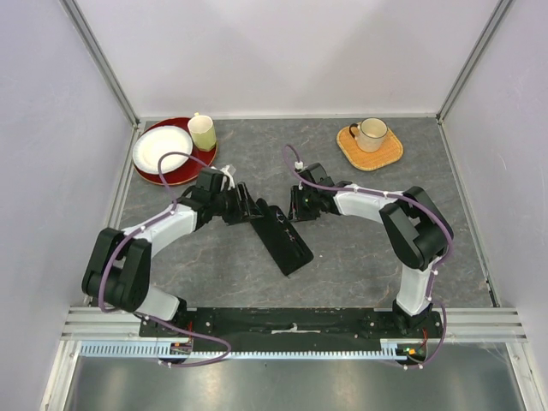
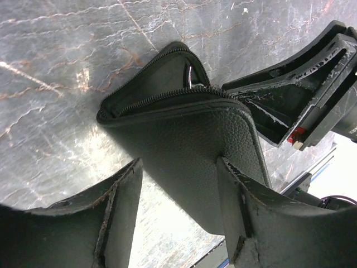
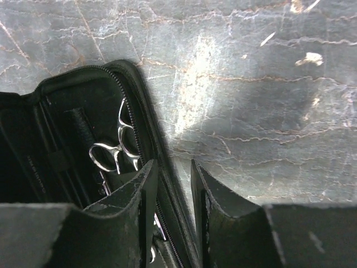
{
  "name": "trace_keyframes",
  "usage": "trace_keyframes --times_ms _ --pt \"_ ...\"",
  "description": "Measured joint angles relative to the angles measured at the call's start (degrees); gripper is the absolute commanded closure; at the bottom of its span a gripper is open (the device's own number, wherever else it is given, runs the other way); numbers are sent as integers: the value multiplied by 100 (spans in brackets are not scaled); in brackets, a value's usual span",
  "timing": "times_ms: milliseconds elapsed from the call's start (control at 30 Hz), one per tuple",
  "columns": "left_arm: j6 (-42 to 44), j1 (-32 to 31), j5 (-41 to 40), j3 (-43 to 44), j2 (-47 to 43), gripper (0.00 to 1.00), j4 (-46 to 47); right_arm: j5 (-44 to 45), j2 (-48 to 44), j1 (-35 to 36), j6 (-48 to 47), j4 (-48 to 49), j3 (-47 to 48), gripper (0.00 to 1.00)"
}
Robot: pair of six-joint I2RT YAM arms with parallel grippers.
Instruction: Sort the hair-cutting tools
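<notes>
The black zip case (image 1: 287,244) lies mid-table, partly unzipped. In the right wrist view its inside (image 3: 67,145) shows the silver scissors (image 3: 120,151), finger rings uppermost, beside a dark strip that may be a comb. A silver glint of the scissors (image 2: 191,78) shows in the case's open corner (image 2: 167,72). My right gripper (image 1: 295,205) (image 3: 174,164) is partly open around the case's zip rim (image 3: 146,120), one finger inside. My left gripper (image 1: 250,210) (image 2: 178,164) is open, straddling the case's outer cover (image 2: 195,145). The combs cannot be made out clearly.
A red plate (image 1: 184,175) carries a white plate (image 1: 161,147) and a pale green cup (image 1: 202,133) at the back left. A woven mat (image 1: 381,154) with a mug (image 1: 371,133) sits at the back right. White walls enclose the table on three sides.
</notes>
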Motion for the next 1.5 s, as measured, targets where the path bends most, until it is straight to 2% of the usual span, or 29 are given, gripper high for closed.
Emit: trace_keyframes --times_ms 233,400,700,1033,1267,1333,1500 --pt "28 -7 365 372 756 34 125 953 -188 31 151 -444 59 50" --pt "31 -11 529 831 1327 35 -109 1458 -608 -4 57 -763 57 48" --pt "33 22 826 1746 2199 42 -914 688 -1244 122 -748 -737 -72 48" --pt "33 -15 1091 2728 2959 43 -1209 -177 -1604 881 -1117 -763 -916 41" --pt "33 -22 1084 2715 2953 43 -1233 -219 -1985 1180 -1036 -765 -1163 46" --pt "33 -22 1051 2597 2872 39 -1130 -92 -1971 1180 -931 -765 -1200 47" --pt "173 -22 933 2092 2396 36 -951 35 -1847 1180 -732 -682 -1285 48"
